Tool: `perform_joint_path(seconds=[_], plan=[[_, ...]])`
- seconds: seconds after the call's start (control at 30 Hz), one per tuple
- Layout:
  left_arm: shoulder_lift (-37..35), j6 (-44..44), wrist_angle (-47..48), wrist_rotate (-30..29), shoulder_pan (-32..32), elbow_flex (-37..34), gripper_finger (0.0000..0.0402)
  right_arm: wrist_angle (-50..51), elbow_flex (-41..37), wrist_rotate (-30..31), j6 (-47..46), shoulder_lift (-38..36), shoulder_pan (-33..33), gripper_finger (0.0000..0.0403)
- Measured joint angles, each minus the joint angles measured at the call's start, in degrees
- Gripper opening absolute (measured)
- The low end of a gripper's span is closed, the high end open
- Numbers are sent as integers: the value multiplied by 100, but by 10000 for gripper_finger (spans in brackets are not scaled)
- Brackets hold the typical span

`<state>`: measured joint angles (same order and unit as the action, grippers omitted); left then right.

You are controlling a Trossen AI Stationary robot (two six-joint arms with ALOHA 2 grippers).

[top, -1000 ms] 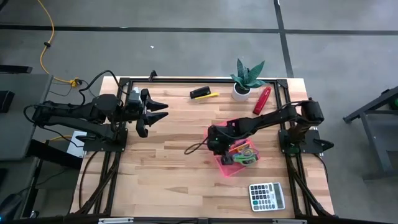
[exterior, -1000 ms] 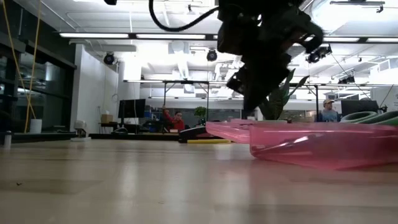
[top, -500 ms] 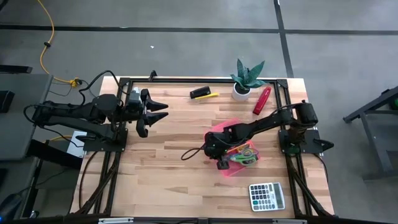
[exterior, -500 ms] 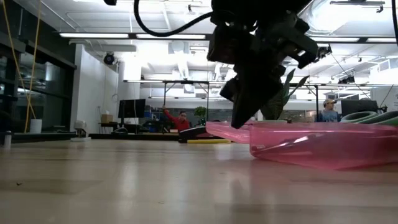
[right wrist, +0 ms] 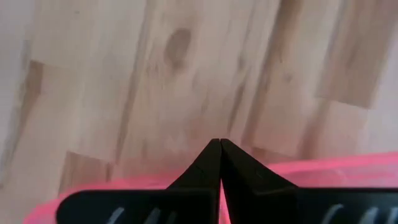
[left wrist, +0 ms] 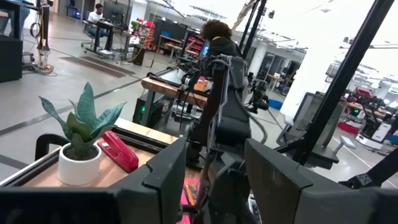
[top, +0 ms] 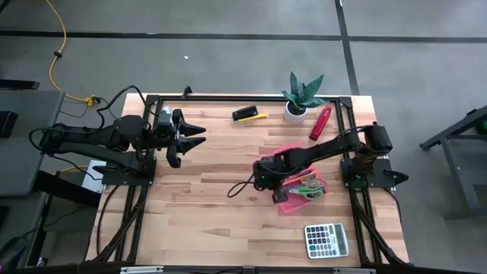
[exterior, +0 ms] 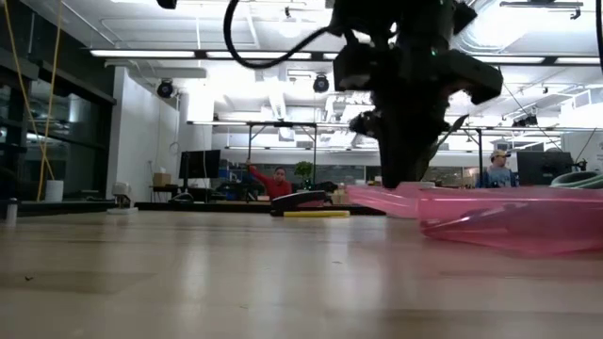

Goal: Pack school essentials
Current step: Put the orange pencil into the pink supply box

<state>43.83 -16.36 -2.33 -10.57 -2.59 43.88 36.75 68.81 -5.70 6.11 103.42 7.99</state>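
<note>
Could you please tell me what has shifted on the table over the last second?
The right gripper, shut on the rim of the pink tray, has dragged the tray, with the scissors inside, toward the right side of the table. The left gripper, the plant and the calculator stayed put.

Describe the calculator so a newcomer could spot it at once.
Start at the wooden table and go to its near right corner, by the right arm's base. There, just beyond the pink tray toward the table edge, lies the calculator. It is the only flat grey slab with a grid of keys, and it lies alone on bare wood.
</note>
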Motion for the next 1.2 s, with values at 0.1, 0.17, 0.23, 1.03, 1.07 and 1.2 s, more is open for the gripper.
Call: perform_joint_path(seconds=[0.1, 0.17, 0.23, 1.03, 1.07, 1.2], plan=[[0, 0, 49, 0, 0, 0, 152, 459, 256, 231, 156, -7, -35, 0], [0, 0, 106, 2, 2, 0, 152, 856, 340, 254, 168, -31, -98, 0], [0, 0, 144, 4, 2, 0, 152, 1349, 340, 405, 122, -136, -165, 0], [2, 0, 167, -42, 2, 0, 152, 387, -1938, 330, -636, -2530, 189, 106], [2, 0, 164, -43, 1, 0, 152, 380, -1938, 331, -571, -2462, 202, 122], [2, 0, 164, -46, 2, 0, 152, 325, -1940, 471, -248, -2164, 232, 164]])
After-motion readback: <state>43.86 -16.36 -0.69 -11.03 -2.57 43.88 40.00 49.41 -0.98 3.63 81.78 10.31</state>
